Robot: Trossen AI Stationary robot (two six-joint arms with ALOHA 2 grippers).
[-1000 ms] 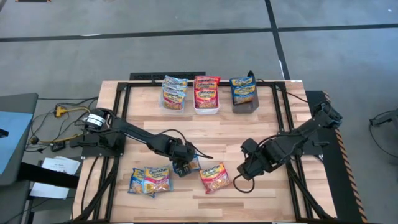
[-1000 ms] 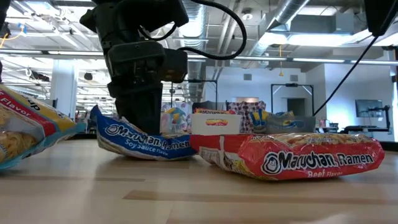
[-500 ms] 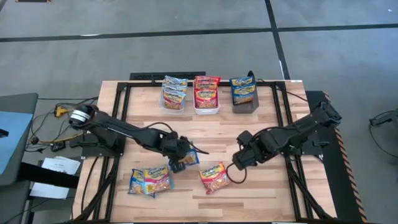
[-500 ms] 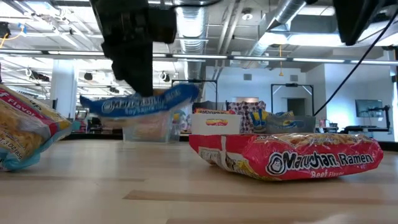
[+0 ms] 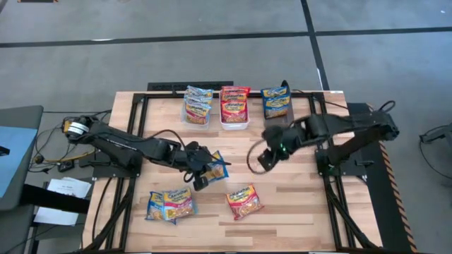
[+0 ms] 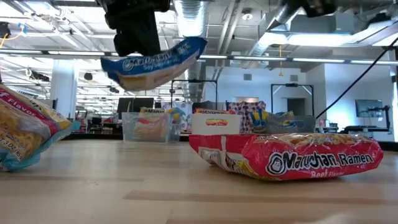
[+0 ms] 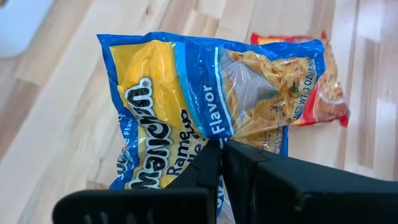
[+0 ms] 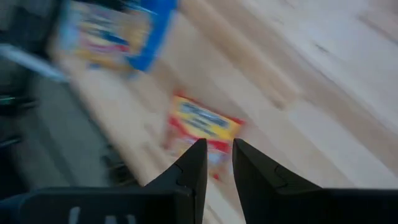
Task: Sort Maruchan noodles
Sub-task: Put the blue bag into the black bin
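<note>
My left gripper (image 5: 201, 171) is shut on a blue Maruchan packet (image 5: 216, 164) and holds it above the table's middle; the packet also shows in the low view (image 6: 155, 62) and the left wrist view (image 7: 186, 93). My right gripper (image 5: 263, 156) hangs raised right of it, empty, its fingers a narrow gap apart (image 8: 219, 155). A red packet (image 5: 244, 201) lies flat on the table near the front. Two more packets (image 5: 169, 204) lie overlapping at the front left. My left gripper pinches the blue packet between its two fingers at one edge (image 7: 214, 138), about midway along it. The fingers come from above. The rest of the packet sticks out past them, tilted and lifted clear of the table (image 6: 180, 53).
Three small bins stand in a row at the far edge: a clear one (image 5: 198, 113), a white one (image 5: 234, 121) and a grey one (image 5: 279, 116), each with packets in it. Bare wood lies between the bins and the arms.
My left gripper has risen and drawn a little toward the far edge, still shut on the blue packet, which went from lying on the table to hanging clear and tilted. My right gripper has risen from beside the red packet and gone toward the far edge.
</note>
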